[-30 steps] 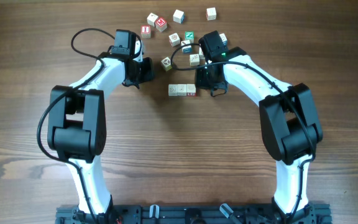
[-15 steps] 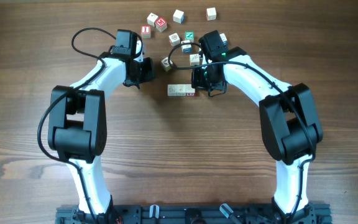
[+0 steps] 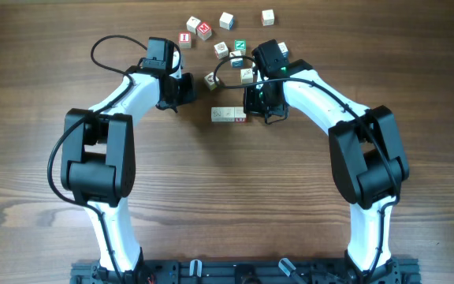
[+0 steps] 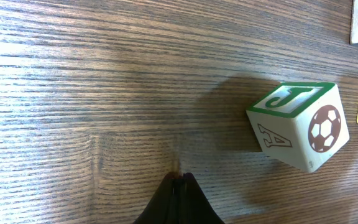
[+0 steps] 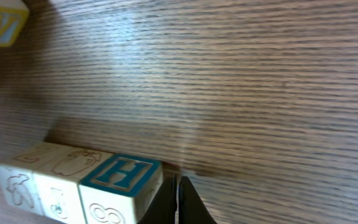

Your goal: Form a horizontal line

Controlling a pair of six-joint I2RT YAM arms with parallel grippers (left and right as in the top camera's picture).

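right gripper [image 5: 178,200]: shut, empty, tip just beside the horizontal line [image 3: 229,115], likely so you can nudge it straight | line: mid tabletop [image 3: 227,205], between both grippers | left gripper [image 4: 179,198]: shut, empty, parked clear

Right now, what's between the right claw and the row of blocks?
Nothing: in the right wrist view the shut right gripper sits close beside the row.

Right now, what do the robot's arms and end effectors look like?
The left arm and right arm have white links and bulky black joints. A black cable loops at each wrist. The left end effector and right end effector are black, tapered.
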